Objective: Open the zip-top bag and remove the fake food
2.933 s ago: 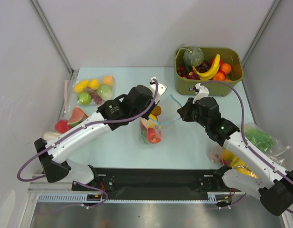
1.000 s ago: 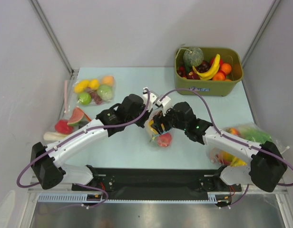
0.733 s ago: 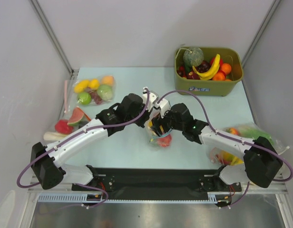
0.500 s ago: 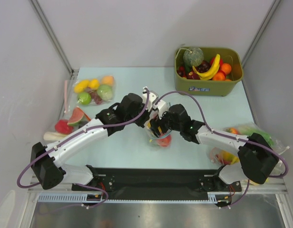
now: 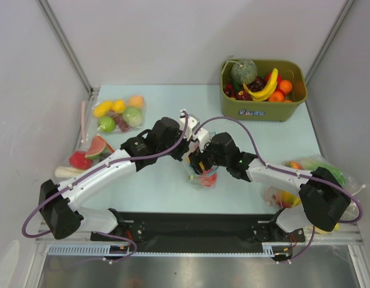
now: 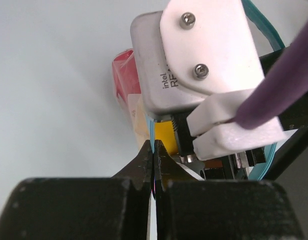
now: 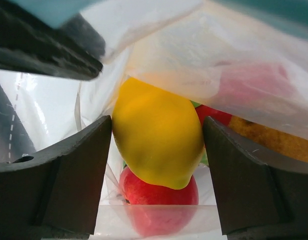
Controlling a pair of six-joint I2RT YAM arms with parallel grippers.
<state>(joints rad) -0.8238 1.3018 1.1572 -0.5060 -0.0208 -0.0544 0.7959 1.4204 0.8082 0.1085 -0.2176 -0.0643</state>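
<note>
Near the front middle of the worktop (image 5: 167,192) sits the zip-top bag (image 5: 203,178). The right tool (image 7: 156,125) is inside its mouth, fingers spread to either side of a yellow piece of the fake food (image 7: 156,145) (a red piece touches it). The left tool (image 6: 154,159) is pressed together on the bag's blue-green zip strip (image 6: 152,134), pinching it. At the far right sits an olive bin (image 5: 257,111) of fruit.

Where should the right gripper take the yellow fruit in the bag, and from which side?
Across its middle, entering through the mouth of the zip-top bag. The yellow fruit lies topmost, over a red fruit, flanks bare; the right gripper, jaws open, straddles it. The left gripper pinches the rim.
</note>
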